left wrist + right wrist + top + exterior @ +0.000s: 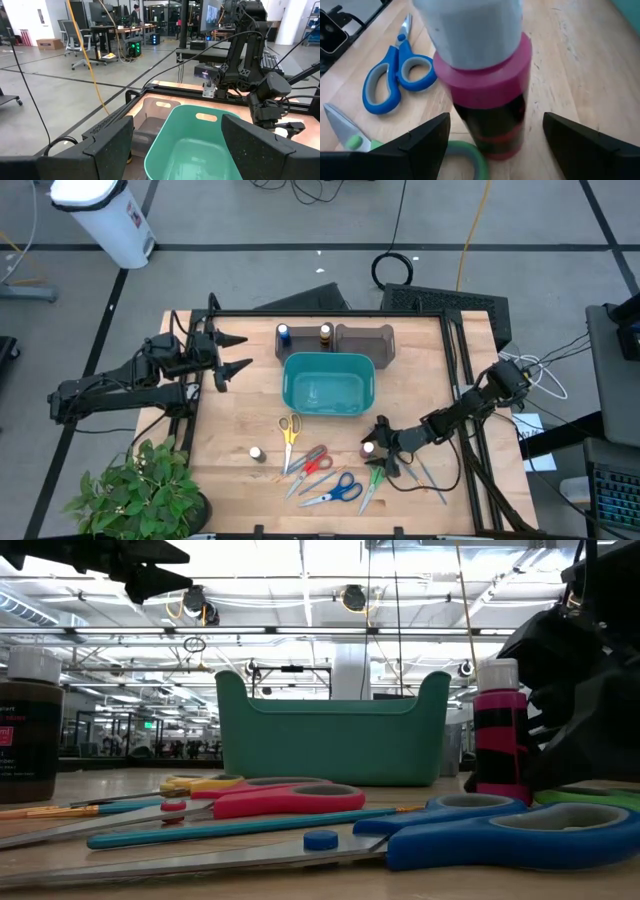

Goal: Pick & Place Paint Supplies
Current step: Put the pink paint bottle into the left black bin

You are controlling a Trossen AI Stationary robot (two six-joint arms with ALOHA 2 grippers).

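Note:
A pink-bodied, white-capped paint bottle [487, 95] stands upright on the wooden table, also visible in the low view [500, 730]. My right gripper [377, 447] is open and low at the table, one finger on each side of this bottle with a gap at both sides. My left gripper [240, 353] is open and hovers above the table, left of the teal bin [328, 382]. Another white-capped bottle [257, 453] stands near the table's front left. A blue bottle [283, 333] and an amber one [325, 333] stand behind the bin. Thin brushes [428, 476] lie under my right arm.
Yellow scissors [289, 430], red scissors [312, 462], blue scissors [335, 492] and green scissors [375, 478] lie in front of the bin, close to the right gripper. A brown tray [365, 342] sits behind the bin. A potted plant [135, 490] stands at the near left corner.

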